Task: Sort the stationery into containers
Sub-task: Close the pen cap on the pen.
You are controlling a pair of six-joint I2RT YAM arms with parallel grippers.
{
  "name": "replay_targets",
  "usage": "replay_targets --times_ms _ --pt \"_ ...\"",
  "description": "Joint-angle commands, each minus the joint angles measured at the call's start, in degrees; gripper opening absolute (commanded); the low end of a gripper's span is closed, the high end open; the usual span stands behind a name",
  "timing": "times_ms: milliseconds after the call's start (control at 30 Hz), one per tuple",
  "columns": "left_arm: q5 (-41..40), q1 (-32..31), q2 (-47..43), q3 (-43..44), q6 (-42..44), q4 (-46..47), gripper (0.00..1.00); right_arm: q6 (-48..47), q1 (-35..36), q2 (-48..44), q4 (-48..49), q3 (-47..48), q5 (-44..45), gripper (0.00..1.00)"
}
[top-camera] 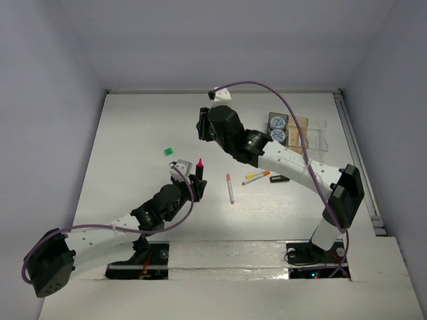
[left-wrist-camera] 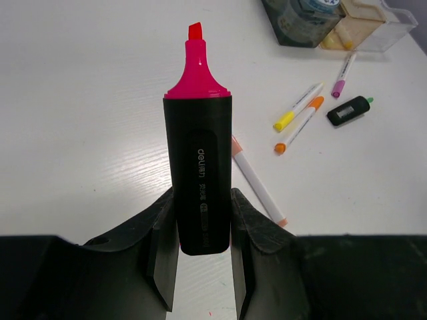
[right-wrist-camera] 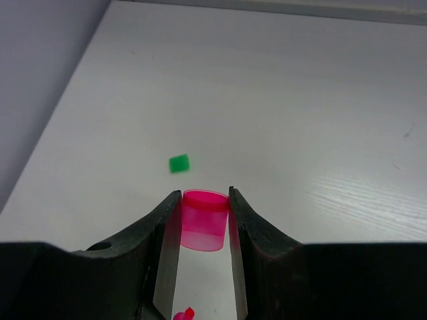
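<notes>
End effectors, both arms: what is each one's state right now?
Left end effector: closed on the pink highlighter, which is uncapped.
Right end effector: closed on the pink cap.

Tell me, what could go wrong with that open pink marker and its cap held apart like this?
The bare tip of the pink highlighter could smear the table if it dips. The pink cap, pinched between the right fingers, might pop out while being pushed on. The loose green cap may get left behind.
</notes>
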Motion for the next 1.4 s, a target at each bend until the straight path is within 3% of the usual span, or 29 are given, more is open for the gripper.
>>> replay_targets --times_ms 0,200,367,433,633,767,867,1133,1367 --pt "-0.43 -0.36 -0.63 1.71 0.69 6.13 0.0 -1.97 -0.01 -2.66 8.65 -5.34 -4.05 0.11" --pt "10.72 0.86 -5.28 0.57 -4.21 14.91 0.0 -0.84 -2.38 -17.22 28.16 -24.04 -16.08 0.08" --pt "28.35 6.92 -4.68 0.57 -12.82 26.83 0.0 5.05 -11.33 -27.97 42.41 -34.53 -33.82 0.06" --pt "37.31 11.56 -1.61 -0.57 -19.56 32.73 0.0 5.85 -11.97 -31.83 44.43 -36.29 -36.31 0.06" --pt "48.69 15.28 11.37 -2.77 -31.99 56.64 0.0 7.86 -13.11 -34.49 49.96 -37.97 -42.28 0.06" --pt "52.57 15.28 18.6 -2.24 -40.07 73.23 0.0 11.64 -13.11 -32.3 55.77 -38.41 -50.19 0.06" --pt "53.71 15.81 21.95 -2.16 -44.91 80.72 0.0 11.91 -13.11 -31.77 56.14 -37.45 -53.44 0.06" --pt "53.72 15.81 22.66 -1.63 -50.37 90.68 0.0 16.74 -13.11 -32.03 62.7 -43.58 -53.89 0.06" --pt "54.68 15.81 19.15 -0.84 -49.06 89.29 0.0 20.7 -13.11 -30.98 66.86 -47.28 -51.26 0.06"
